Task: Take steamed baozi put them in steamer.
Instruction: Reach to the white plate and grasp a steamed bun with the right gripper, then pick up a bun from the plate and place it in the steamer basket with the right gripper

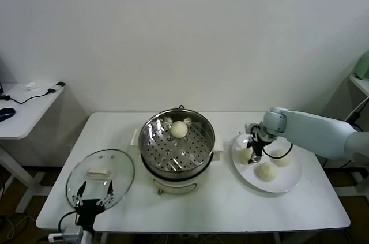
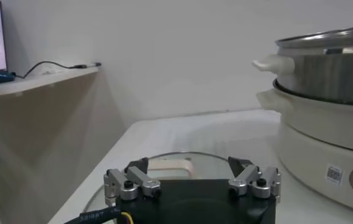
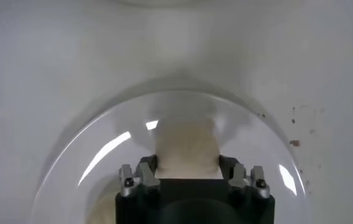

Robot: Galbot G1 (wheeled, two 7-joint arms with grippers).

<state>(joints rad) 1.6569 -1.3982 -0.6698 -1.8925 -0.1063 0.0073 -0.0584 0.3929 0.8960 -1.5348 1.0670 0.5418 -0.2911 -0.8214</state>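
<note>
Right up against the right wrist cam, the right gripper (image 3: 187, 173) has its fingers on either side of one steamed baozi (image 3: 186, 152) on the white plate (image 3: 73, 170). They are still closing on the bun, so I wouldn't call it clamped on yet.

So my read is this is the pick step for bun number two. Next move needs the fingers shut on the bun, then a straight lift off the plate, then a carry across to the steamer (image 1: 177, 146), which sits well off to the gripper's left, and a release on a bare patch of the perforated tray, not on top of the bun already there.

Head count:
- 4 baozi total: 1 in the steamer (image 1: 179, 129), 3 on the plate, counting the one between the fingers, with the other two just beside the claw
- 1 steamer, 1 plate
- 1 glass lid (image 1: 101, 176)

Left gripper (image 1: 92, 202) is parked over that lid's near edge, fingers spread apart, holding nothing.
</note>
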